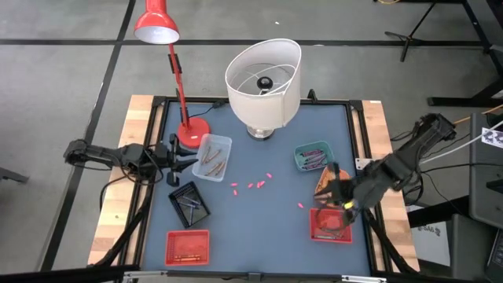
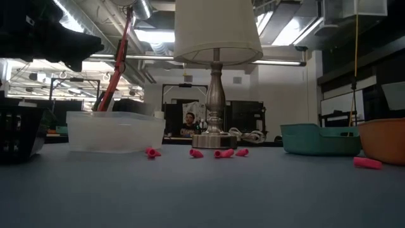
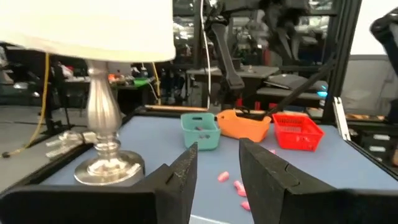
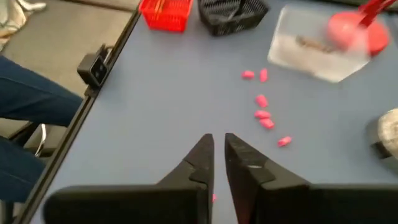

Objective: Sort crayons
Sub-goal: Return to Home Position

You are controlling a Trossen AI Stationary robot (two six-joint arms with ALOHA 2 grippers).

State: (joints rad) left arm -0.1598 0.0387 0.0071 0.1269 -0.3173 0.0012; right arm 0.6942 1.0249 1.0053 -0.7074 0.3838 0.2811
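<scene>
Sorting is partly done, we think: crayons already lie in the trays, like the clear tray (image 1: 212, 156) and the teal tray (image 1: 312, 156). Some pink crayons (image 1: 250, 185) are left loose on the mat in the middle. Our right gripper (image 1: 343, 203) hangs over the red basket (image 1: 332, 226) on the right, fingers almost closed, holding nothing we can see. The pink crayons lie well to its left. Our left gripper (image 1: 176, 152) waits by the clear tray, partly open.

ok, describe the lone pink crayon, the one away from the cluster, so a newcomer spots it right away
Start at the white lampshade at the table's back edge and come toward the front, past the row of pink crayons mid-table. The lone pink crayon lies on bare blue mat just left of the red tray under the right gripper, apart from the row.
</scene>
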